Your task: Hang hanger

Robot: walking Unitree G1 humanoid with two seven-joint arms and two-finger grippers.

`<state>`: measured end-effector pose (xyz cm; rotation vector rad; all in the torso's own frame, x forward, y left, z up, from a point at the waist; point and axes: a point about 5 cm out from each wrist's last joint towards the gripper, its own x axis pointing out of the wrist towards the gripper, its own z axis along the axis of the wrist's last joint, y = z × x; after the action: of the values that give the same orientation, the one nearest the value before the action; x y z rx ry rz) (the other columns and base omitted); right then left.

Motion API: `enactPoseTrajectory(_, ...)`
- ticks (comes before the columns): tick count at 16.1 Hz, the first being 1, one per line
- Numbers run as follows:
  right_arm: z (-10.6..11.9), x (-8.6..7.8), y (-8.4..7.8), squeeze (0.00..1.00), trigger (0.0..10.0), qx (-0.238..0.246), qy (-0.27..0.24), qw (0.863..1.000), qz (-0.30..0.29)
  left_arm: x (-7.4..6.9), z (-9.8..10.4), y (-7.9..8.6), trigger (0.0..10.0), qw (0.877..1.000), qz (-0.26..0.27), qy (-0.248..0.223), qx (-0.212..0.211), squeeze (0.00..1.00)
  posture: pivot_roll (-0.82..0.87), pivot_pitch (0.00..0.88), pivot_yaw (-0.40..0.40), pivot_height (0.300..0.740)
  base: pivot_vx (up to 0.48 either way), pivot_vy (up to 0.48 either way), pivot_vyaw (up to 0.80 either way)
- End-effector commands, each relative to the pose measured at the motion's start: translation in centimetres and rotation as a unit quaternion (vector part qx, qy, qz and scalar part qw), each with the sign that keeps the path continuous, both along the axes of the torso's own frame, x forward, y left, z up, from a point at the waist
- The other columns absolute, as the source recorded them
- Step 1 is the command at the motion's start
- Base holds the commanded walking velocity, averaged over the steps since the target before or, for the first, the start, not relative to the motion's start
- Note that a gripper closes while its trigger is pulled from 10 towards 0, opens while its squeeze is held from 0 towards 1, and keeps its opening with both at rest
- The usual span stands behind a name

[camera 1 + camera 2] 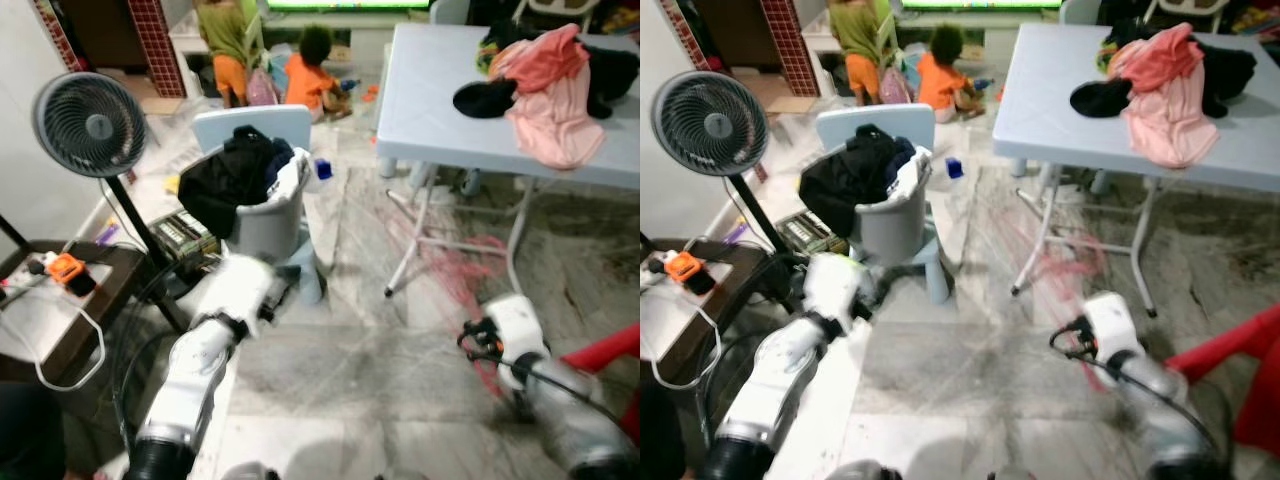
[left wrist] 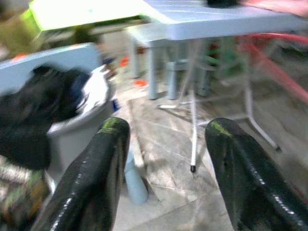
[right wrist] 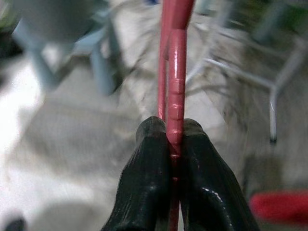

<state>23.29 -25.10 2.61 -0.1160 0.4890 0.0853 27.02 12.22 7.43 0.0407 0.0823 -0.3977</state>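
A red plastic hanger [image 3: 175, 72] runs straight out from between the fingers of my right gripper [image 3: 172, 126], which is shut on its bar. In the left eye view the right arm [image 1: 512, 335] is low at the right, with a blurred red streak [image 1: 462, 268] ahead of it over the floor. My left gripper [image 2: 166, 130] is open and holds nothing. Its arm [image 1: 235, 290] reaches forward at the lower left, toward a grey basket [image 1: 268, 228].
The grey basket, heaped with dark clothes [image 1: 232, 172], stands on the seat of a small pale blue chair [image 1: 255, 122]. A standing fan [image 1: 88, 125] and a dark side table [image 1: 112, 268] are at the left. A white folding table [image 1: 440, 100] carries clothes [image 1: 550, 95]. Two people [image 1: 310, 75] are at the back. Something red [image 1: 608, 350] is at the lower right.
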Motion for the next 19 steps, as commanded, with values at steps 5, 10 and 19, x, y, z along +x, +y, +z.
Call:
enactPoseTrajectory(5, 0.0, -1.4, 0.9, 0.00, 10.0, 0.032, -0.040, 0.989, -0.140, 1.1, 0.3, -0.3, 10.0, 0.997, 0.038, 0.036, -0.062, 0.00, -0.05, 0.000, 0.037, 0.740, 0.000, 0.088, -0.28)
enactPoseTrajectory(10, 1.4, -0.6, 0.9, 0.00, 10.0, 0.030, -0.063, 0.980, -0.185, 1.4, 0.9, -0.9, 10.0, 0.996, 0.025, 0.042, -0.070, 0.00, -0.06, 0.000, 0.040, 0.740, 0.000, 0.480, -0.78)
enactPoseTrajectory(19, 2.5, 0.0, 1.2, 0.00, 10.0, 0.021, -0.089, 0.975, -0.204, 1.2, 1.2, -1.4, 10.0, 0.996, -0.003, 0.031, -0.082, 0.00, -0.06, 0.000, 0.033, 0.740, 0.028, 0.310, -0.44)
